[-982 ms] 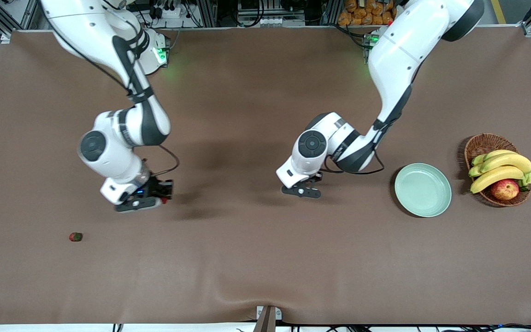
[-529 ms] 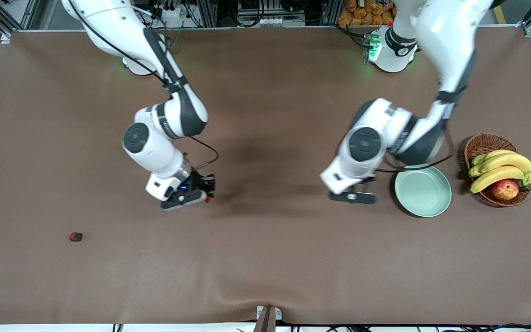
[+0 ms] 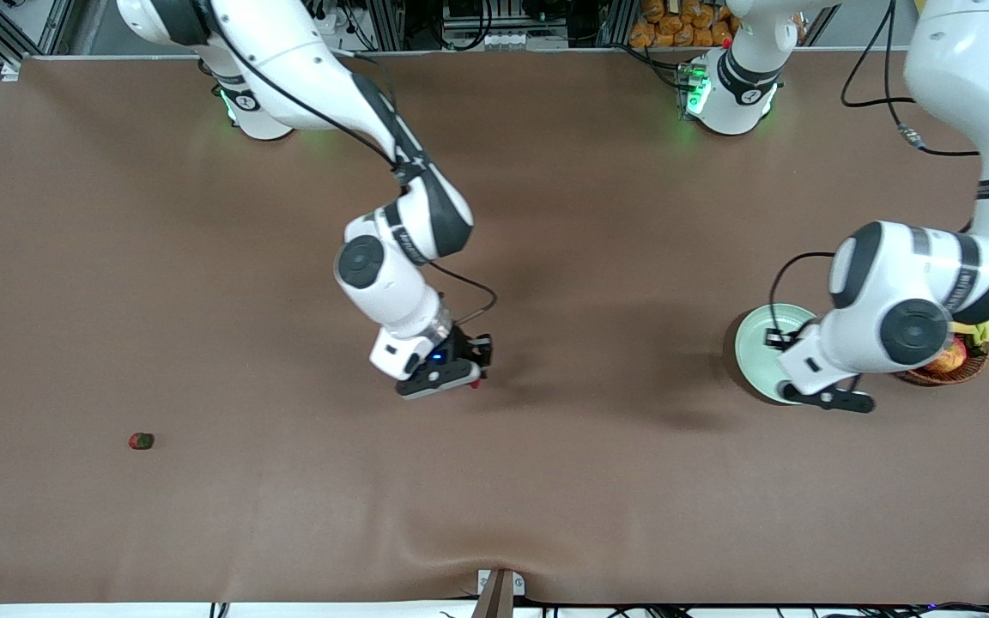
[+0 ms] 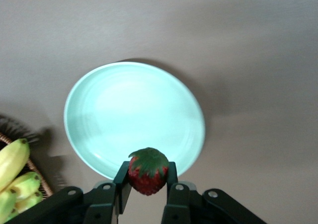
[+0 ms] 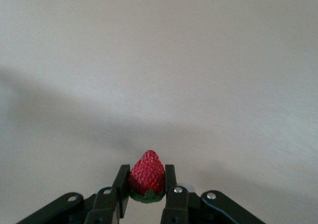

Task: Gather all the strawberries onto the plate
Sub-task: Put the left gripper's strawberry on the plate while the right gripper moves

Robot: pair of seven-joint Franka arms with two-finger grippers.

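Table point(image 3: 546, 481): matt brown covering, cloth-like, with slight ripples at the camera-side edge. Plate point(image 4: 134, 117): smooth, glossy, pale mint glaze. Basket point(image 4: 42, 182): rough brown wicker. Held strawberries point(image 4: 147, 170) point(image 5: 147, 176): seed-pitted red skin. Arm shells point(image 3: 391, 283): glossy white plastic

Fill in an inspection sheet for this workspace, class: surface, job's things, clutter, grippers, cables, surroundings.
Surface: brown cloth over the table, slightly rippled at the edge nearest the front camera.
Job's things: mint-green plate holds nothing; loose strawberry lies toward the right arm's end.
Clutter: wicker basket beside the plate, with bananas.
Grippers: left gripper shut on a strawberry at the plate's rim; right gripper shut on another strawberry over bare cloth mid-table.
Cables: black leads hang by the left arm.
Surroundings: metal framing along the bases' edge.
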